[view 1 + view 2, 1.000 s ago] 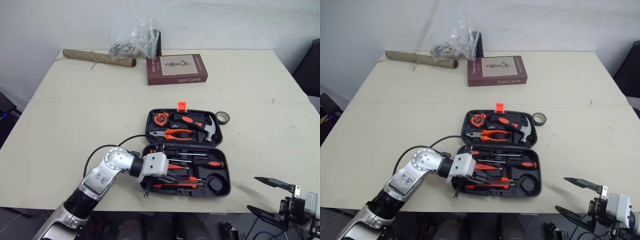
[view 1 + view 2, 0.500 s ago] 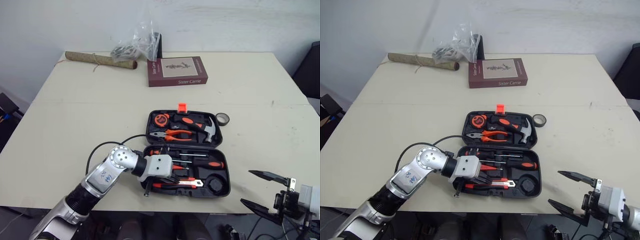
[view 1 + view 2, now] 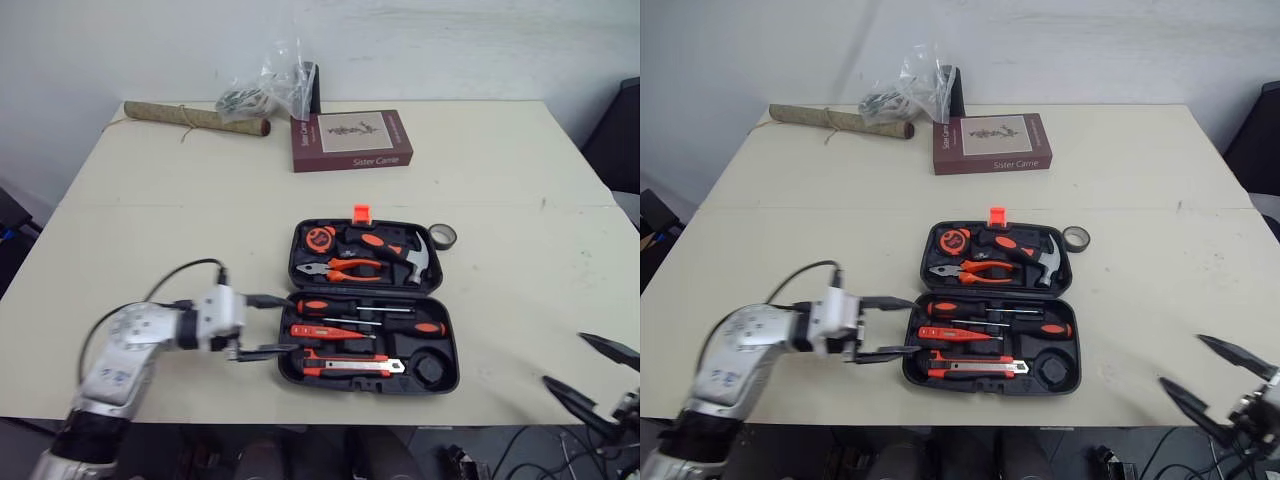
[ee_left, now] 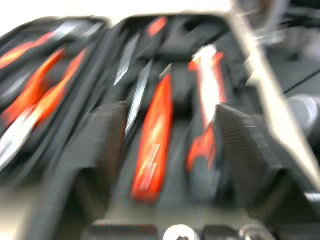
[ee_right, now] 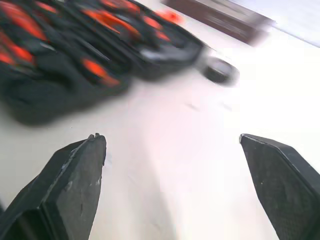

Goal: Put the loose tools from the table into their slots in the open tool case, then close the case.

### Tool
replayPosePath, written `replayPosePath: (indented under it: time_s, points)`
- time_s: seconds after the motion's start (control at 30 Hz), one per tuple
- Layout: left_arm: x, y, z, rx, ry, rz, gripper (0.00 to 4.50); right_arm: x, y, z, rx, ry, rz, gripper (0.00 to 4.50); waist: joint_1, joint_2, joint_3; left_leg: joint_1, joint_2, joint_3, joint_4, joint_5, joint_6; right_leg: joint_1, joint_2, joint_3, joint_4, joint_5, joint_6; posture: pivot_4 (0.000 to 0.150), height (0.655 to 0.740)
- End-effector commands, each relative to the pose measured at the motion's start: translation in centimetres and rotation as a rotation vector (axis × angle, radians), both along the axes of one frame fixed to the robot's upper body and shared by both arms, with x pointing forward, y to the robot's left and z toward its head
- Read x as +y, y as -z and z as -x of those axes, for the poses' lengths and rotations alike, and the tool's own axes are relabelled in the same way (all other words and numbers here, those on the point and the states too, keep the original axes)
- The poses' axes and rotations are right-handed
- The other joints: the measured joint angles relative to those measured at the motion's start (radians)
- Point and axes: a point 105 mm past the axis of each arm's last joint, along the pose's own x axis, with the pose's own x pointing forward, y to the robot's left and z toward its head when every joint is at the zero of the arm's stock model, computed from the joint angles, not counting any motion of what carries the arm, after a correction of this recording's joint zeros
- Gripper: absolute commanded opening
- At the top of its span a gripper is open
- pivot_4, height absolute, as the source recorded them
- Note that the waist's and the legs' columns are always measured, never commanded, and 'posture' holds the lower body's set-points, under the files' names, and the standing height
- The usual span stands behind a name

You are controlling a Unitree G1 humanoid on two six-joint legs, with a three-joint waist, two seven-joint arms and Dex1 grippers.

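The black tool case lies open near the table's front edge, with an orange latch at its far side. Its far half holds a tape measure, pliers and a hammer. Its near half holds screwdrivers and an orange utility knife. My left gripper stands open and empty just left of the near half, its fingers pointing at the tools. A roll of tape lies loose on the table by the case's far right corner. My right gripper is open and empty off the table's front right.
A dark red book, a rolled brown mat and a clear plastic bag lie along the table's far edge. A dark chair stands at the right side.
My left gripper has pulled back leftward out of the case's near half and opened, leaving the tools lying in it. My right gripper has shifted right.
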Motion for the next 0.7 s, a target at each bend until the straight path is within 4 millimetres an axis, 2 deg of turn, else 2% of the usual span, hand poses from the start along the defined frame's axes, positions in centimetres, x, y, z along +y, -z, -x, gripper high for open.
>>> replayPosePath:
  time_s: [0.03, 0.1, 0.17, 0.27, 0.37, 0.47, 0.57, 0.6, 0.63, 0.7]
  points:
    - [7.5, -1.6, -1.3, -0.057, -0.312, 0.052, 4.42, -3.6, -0.1, 1.3, -0.045, 0.206, 0.028, 4.5, -0.002, 0.0, 0.0, 0.0, 0.0, 0.0, 0.0, 0.0, 0.0, 0.0, 0.0, 0.0, 0.0, 0.0, 0.0, 0.15, 0.74]
    - [11.8, -1.9, -1.1, -0.057, -0.467, 0.095, 4.42, -5.4, 0.3, 1.8, -0.054, 0.323, 0.023, 4.5, -0.009, 0.0, 0.0, 0.0, 0.0, 0.0, -0.001, 0.0, 0.001, 0.0, -0.001, -0.001, 0.0, 0.0, 0.0, 0.15, 0.74]
    - [14.4, -2.1, -0.8, -0.059, -0.566, 0.132, 4.42, -6.5, 0.7, 2.1, -0.048, 0.408, 0.014, 4.5, -0.016, 0.0, 0.0, 0.0, 0.0, 0.0, -0.001, 0.0, 0.0, -0.001, -0.001, -0.002, 0.0, 0.0, -0.001, 0.15, 0.74]
    - [15.5, -1.6, -0.1, -0.04, -0.603, 0.106, 4.42, -7.4, 0.6, 1.6, -0.077, 0.487, -0.005, 4.5, -0.02, 0.0, 0.0, 0.0, 0.0, 0.0, -0.002, -0.001, -0.001, -0.001, -0.003, -0.003, 0.0, -0.001, -0.001, 0.15, 0.74]
    - [14.7, -2.3, 0.0, -0.078, -0.602, 0.138, 4.42, -5.9, -0.6, -1.1, -0.132, 0.416, -0.047, 4.5, -0.023, 0.0, 0.0, 0.0, -0.001, 0.0, -0.001, -0.001, -0.001, -0.001, -0.004, -0.003, 0.0, 0.0, -0.001, 0.15, 0.74]
    - [12.7, -2.9, -0.1, -0.1, -0.546, 0.155, 4.42, -3.7, -2.3, -4.7, -0.161, 0.307, -0.058, 4.5, -0.027, 0.0, 0.0, 0.0, 0.0, 0.0, -0.002, -0.001, -0.002, -0.001, -0.004, -0.004, 0.001, 0.0, -0.001, 0.15, 0.74]
    - [10.7, -4.0, -0.5, -0.129, -0.484, 0.163, 4.42, -3.0, -3.9, -8.7, -0.113, 0.313, -0.042, 4.5, -0.028, 0.002, 0.001, 0.0, 0.0, 0.0, -0.002, -0.001, -0.003, -0.001, -0.003, -0.003, 0.001, 0.0, -0.001, 0.15, 0.74]
    - [10.0, -4.6, -0.7, -0.139, -0.458, 0.165, 4.42, -2.2, -4.6, -10.1, -0.097, 0.277, -0.03, 4.5, -0.027, 0.002, 0.002, -0.001, -0.001, 0.0, -0.001, 0.0, -0.004, -0.002, -0.003, -0.003, 0.001, 0.0, -0.001, 0.15, 0.74]
    - [9.1, -5.5, -1.0, -0.156, -0.414, 0.168, 4.42, -0.4, -5.4, -11.7, -0.061, 0.176, 0.005, 4.5, -0.026, 0.002, 0.002, -0.001, -0.001, 0.0, -0.001, 0.001, -0.005, -0.003, -0.003, -0.003, 0.002, 0.0, -0.001, 0.15, 0.74]
    - [7.6, -6.7, -1.5, -0.176, -0.35, 0.173, 4.42, 2.0, -6.3, -13.5, -0.004, 0.04, 0.067, 4.5, -0.025, 0.002, 0.002, -0.002, 0.0, 0.0, -0.001, 0.001, -0.006, -0.004, -0.002, -0.003, 0.002, 0.0, -0.001, 0.15, 0.74]
